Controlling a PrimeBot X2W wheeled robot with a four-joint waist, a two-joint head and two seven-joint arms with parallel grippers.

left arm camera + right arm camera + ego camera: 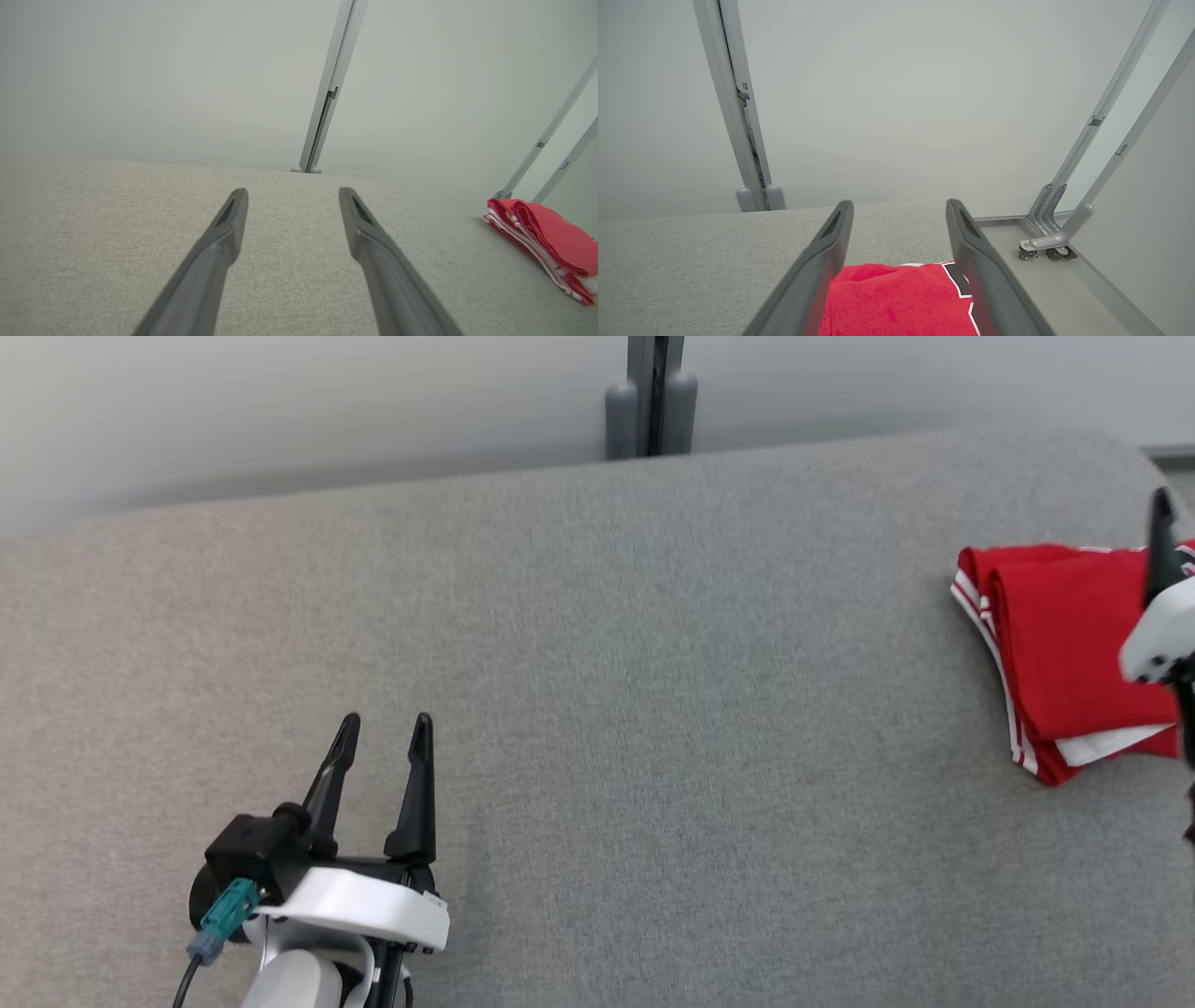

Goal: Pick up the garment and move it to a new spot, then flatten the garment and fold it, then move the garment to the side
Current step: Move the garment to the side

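- Where the grey fabric-covered surface runs out to the robot's right, the folded red garment lies flat on it, near the right-hand end.
- The garment has white striped trim along its folded edges, and a white layer peeks out at its near corner.
- The right gripper hangs over the garment with its jaws spread wide and nothing between them; in the right wrist view the red cloth, with a black-and-white mark on it, lies below the two dark fingers.
- The left gripper is well apart from the garment, at the lower left of the head view over bare fabric, its jaws likewise parted and empty.
- Behind the surface stands a pale wall with a grey upright post.
- In the right wrist view, a grey frame foot on casters rests on the floor beyond the surface's end.
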